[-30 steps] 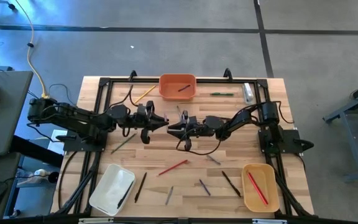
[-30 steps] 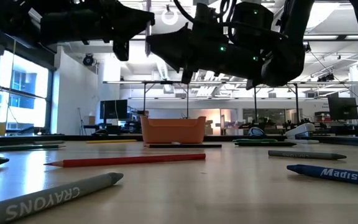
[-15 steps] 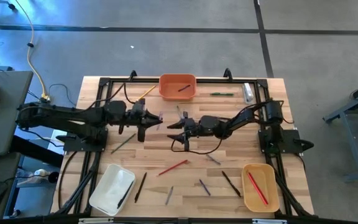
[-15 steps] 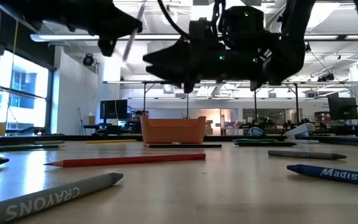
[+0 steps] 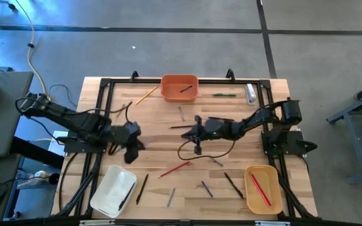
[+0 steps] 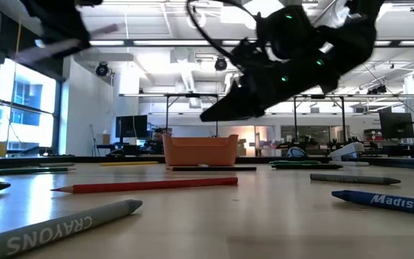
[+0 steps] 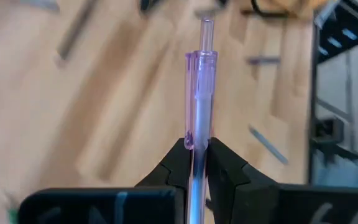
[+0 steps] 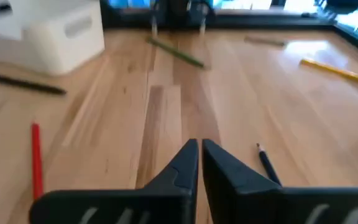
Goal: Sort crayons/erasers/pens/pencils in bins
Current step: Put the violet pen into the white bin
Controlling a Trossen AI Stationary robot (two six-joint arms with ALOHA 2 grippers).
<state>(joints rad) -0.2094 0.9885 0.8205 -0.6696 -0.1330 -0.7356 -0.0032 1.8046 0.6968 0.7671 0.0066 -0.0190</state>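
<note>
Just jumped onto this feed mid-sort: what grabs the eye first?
The left end effector is shut on a clear purple pen, held above the table's left side near the white bin. The right end effector is shut and empty over mid-table. Loose sticks lie scattered across the wood, including a red pencil at the centre.

Robotics lab or open-plan workshop, wooden worktable (image 5: 187, 150) on grey concrete floor (image 5: 168, 50), exposed ceiling with strip lights (image 6: 157, 43) across frame top, monitors (image 6: 129, 126) on desks at mid-left background, large window (image 6: 20, 108) at left edge
</note>
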